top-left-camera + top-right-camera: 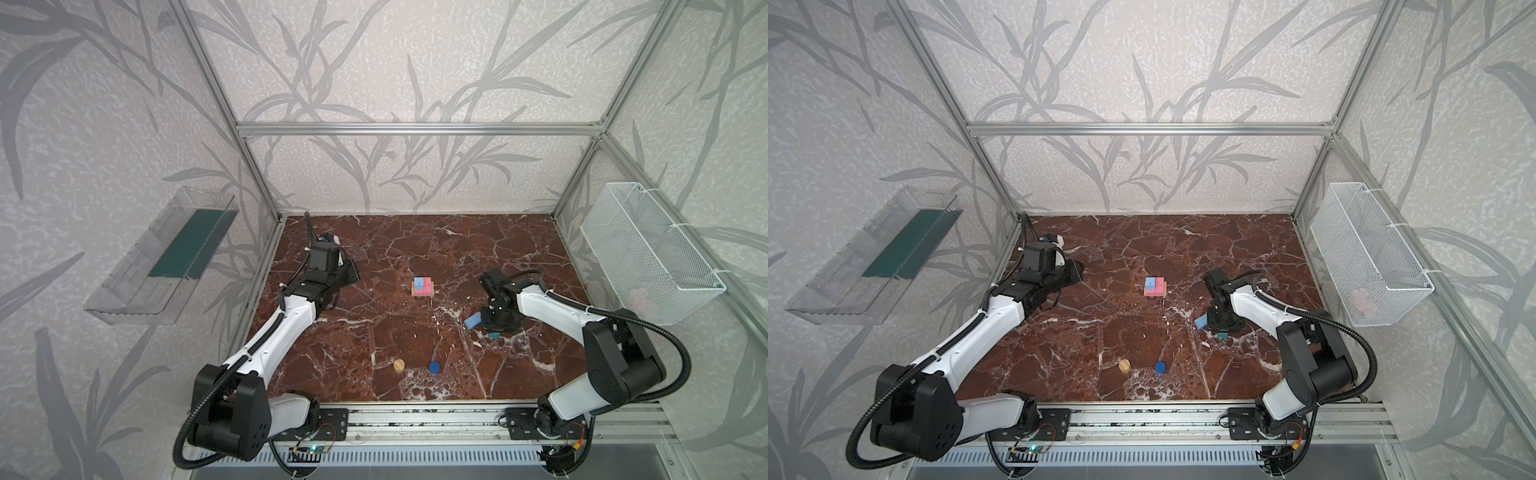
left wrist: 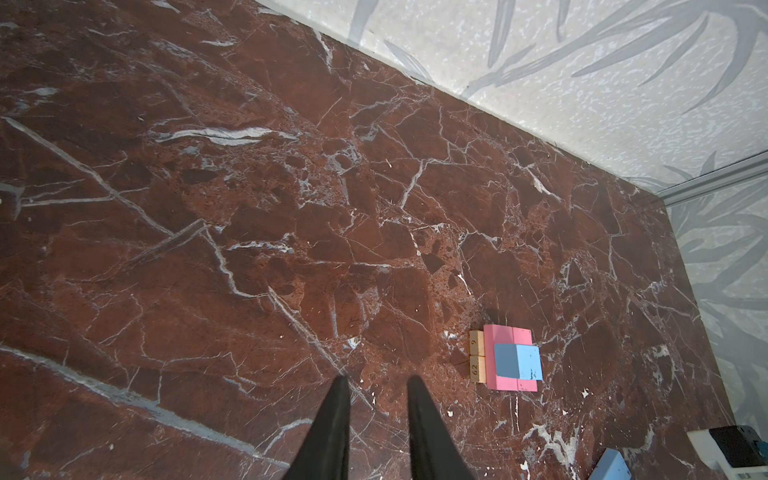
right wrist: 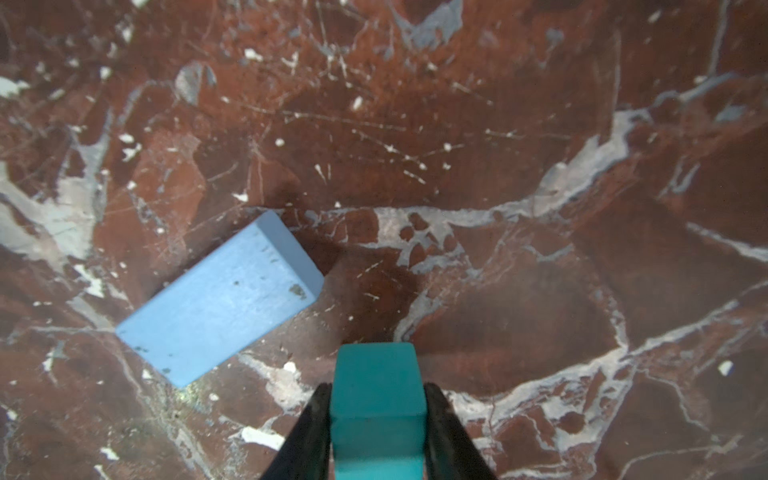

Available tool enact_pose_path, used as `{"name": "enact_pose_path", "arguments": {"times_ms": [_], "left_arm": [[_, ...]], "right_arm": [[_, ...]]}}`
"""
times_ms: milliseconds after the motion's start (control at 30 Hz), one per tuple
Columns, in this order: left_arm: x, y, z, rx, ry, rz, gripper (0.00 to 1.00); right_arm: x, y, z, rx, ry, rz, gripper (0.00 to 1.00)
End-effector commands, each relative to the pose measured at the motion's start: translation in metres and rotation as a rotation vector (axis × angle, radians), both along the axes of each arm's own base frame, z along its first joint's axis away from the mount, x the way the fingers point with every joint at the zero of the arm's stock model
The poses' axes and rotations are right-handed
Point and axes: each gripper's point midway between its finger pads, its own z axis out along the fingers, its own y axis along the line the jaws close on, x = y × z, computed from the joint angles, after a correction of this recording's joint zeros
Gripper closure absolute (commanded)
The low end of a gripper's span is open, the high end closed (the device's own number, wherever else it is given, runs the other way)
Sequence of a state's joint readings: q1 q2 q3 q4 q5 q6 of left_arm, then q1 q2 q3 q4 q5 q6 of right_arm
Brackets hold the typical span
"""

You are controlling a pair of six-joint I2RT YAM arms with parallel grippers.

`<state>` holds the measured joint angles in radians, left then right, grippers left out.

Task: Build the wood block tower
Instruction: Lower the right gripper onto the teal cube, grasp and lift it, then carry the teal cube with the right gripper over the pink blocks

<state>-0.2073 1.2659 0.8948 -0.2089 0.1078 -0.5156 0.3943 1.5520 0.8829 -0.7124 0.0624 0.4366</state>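
Note:
The tower (image 1: 423, 286) (image 1: 1155, 286) stands mid-table: two tan bars (image 2: 478, 357) at the bottom, pink bars (image 2: 507, 334) across them, one light blue block (image 2: 518, 361) on top. My right gripper (image 3: 378, 386) (image 1: 496, 328) points down at the table right of the tower, shut on the teal cube (image 3: 377, 399) (image 1: 1223, 335). A second light blue block (image 3: 220, 299) (image 1: 473, 320) lies flat beside it. Near the front lie a tan cylinder (image 1: 399, 365) and a dark blue cylinder (image 1: 434, 366). My left gripper (image 2: 377, 380) (image 1: 351, 274) hovers left of the tower, open and empty.
A clear plastic bin (image 1: 166, 257) hangs on the left wall and a white wire basket (image 1: 648, 253) on the right wall. Aluminium frame posts and papered walls close the table on three sides. A metal rail (image 1: 415, 419) carrying both arm bases runs along the front edge.

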Motion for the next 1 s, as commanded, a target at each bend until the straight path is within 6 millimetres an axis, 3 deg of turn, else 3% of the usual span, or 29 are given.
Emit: {"name": "enact_pose_path", "arguments": {"times_ms": [0, 267, 567, 967], "left_arm": [[0.005, 0.0, 0.007, -0.006, -0.013, -0.001, 0.76], [0.005, -0.001, 0.005, -0.008, -0.009, -0.003, 0.76], [0.009, -0.004, 0.002, -0.019, -0.004, -0.013, 0.76], [0.011, -0.016, 0.006, -0.079, -0.017, -0.052, 0.77]], "right_arm": [[-0.006, -0.001, -0.003, 0.002, 0.026, -0.007, 0.66], [-0.003, 0.001, 0.011, 0.011, 0.018, -0.013, 0.81], [0.008, 0.013, 0.056, 0.086, -0.081, -0.017, 0.84], [0.059, 0.072, 0.094, 0.168, -0.182, 0.078, 0.86]]}}
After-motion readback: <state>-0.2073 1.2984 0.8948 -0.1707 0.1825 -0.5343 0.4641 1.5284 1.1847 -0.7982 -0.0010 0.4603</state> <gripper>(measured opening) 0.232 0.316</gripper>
